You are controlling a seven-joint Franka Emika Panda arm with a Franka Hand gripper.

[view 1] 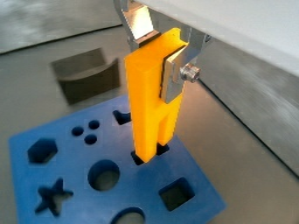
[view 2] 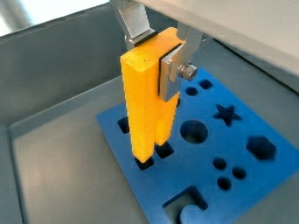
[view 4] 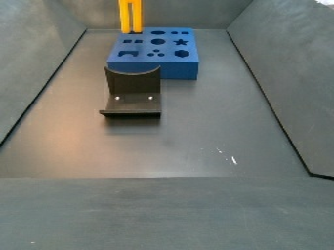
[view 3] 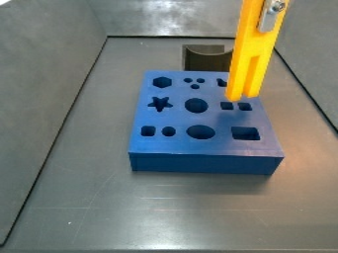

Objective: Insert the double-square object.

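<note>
Silver gripper (view 1: 162, 54) fingers (view 1: 176, 72) clench the tall yellow-orange forked bar (view 1: 153, 96), prongs just above the blue holed block (view 3: 205, 133); keep it vertical, press gently

- Blue block (view 3: 199, 158) lies flat on the grey floor (view 4: 196, 137). In a side view it sits toward the far end (view 4: 183, 66).
- The block's top face carries shaped holes: hexagon (view 3: 160, 81), star (view 3: 160, 103), large round hole (view 3: 196, 104), oval (view 3: 201, 130), rectangle (view 3: 246, 131), and a cluster of small round holes (view 3: 192, 81).
- The star and round holes also show in both wrist views of the block (view 1: 73, 162) (view 2: 263, 179).
- Fixture (view 4: 132, 98), dark grey with a curved upper edge, stands on the floor just beside the block, touching or nearly so. It is also seen behind the block (view 3: 205, 49) and in a wrist view (view 1: 87, 70).
- Grey sloped walls (view 3: 53, 40) enclose the floor. There are faint reflections on the metal.
</note>
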